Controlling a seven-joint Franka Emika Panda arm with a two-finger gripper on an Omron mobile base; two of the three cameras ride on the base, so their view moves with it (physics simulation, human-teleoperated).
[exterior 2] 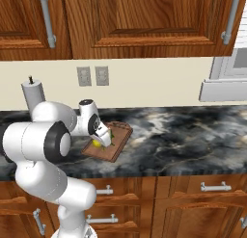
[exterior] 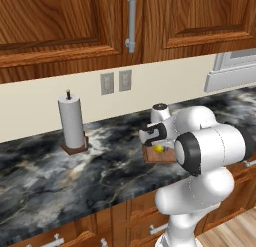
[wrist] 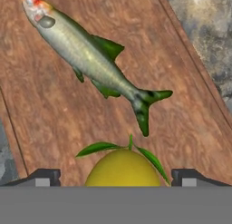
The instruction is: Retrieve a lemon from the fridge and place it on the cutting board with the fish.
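The reddish-brown cutting board (wrist: 41,109) lies on the dark marble counter (exterior 2: 183,136). On it lies the grey-green fish (wrist: 86,55), stretched diagonally. The yellow lemon (wrist: 123,168), with green leaves at its stem, rests on the board just short of the fish's tail. My gripper (wrist: 117,177) hangs right over the lemon and is open: its fingertips (wrist: 43,177) stand wide on either side with gaps to the fruit. In the base views the hand covers part of the cutting board (exterior: 150,156) (exterior 2: 120,136), and the lemon (exterior: 159,148) (exterior 2: 97,143) shows under it. The fridge is out of view.
A paper towel roll (exterior: 71,122) (exterior 2: 33,95) stands on a wooden base at the back left of the counter. Wall outlets (exterior: 115,82) sit above it, wooden cabinets hang overhead, and a white fixture (exterior 2: 226,83) is at the right. Drawers run below the counter edge.
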